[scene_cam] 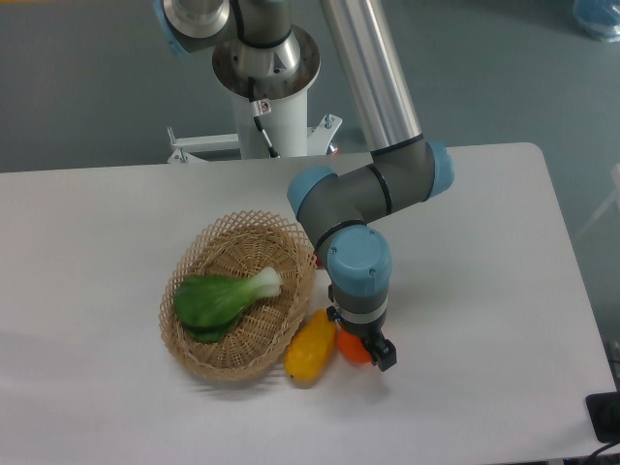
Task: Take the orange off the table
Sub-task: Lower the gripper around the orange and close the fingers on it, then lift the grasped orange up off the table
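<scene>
The orange (350, 349) lies on the white table (484, 252), right of a yellow-orange mango-like fruit. Only its lower left part shows; the rest is hidden under the arm's wrist. My gripper (363, 353) points straight down onto it. One black finger (386, 355) shows close against the orange's right side, and the other finger is hidden. The jaws stand around the orange, but I cannot tell whether they press on it. The orange looks level with the tabletop.
The yellow-orange mango-like fruit (311, 347) touches the orange's left side and leans on a wicker basket (194, 354). The basket holds a green bok choy (221, 296). The arm's base stands at the table's far edge.
</scene>
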Tool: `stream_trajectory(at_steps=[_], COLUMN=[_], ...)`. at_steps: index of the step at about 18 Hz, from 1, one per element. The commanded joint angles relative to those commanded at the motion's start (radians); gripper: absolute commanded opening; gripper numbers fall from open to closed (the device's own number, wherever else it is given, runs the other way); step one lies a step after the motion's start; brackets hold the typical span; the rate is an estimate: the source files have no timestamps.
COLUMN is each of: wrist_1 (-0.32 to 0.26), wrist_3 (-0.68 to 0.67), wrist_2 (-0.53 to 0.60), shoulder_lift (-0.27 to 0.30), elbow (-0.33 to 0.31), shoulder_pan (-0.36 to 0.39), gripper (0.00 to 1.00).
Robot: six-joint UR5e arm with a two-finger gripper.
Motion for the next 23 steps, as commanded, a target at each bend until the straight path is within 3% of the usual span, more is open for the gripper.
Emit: stream_trajectory(at_steps=[6, 9, 12, 15, 20, 23], wrist_1=[0.000, -0.002, -0.009, -0.034, -0.034, -0.055], wrist_3=[0.002, 0.003, 0.006, -0.011, -0.129, -0.213], wrist_2=[0.000, 0.002, -0.002, -0.011, -0.136, -0.252], shoulder_lift=[0.006, 0.009, 0.024, 0.044, 0.101, 0.167], elbow=[0.005, 0.005, 0.023, 0.089, 0.146, 0.187], shoulder_pan=[0.000, 0.002, 0.003, 0.020, 0.081, 0.141], gripper=[0.70, 0.61, 0.61, 0.61, 0.60, 0.60])
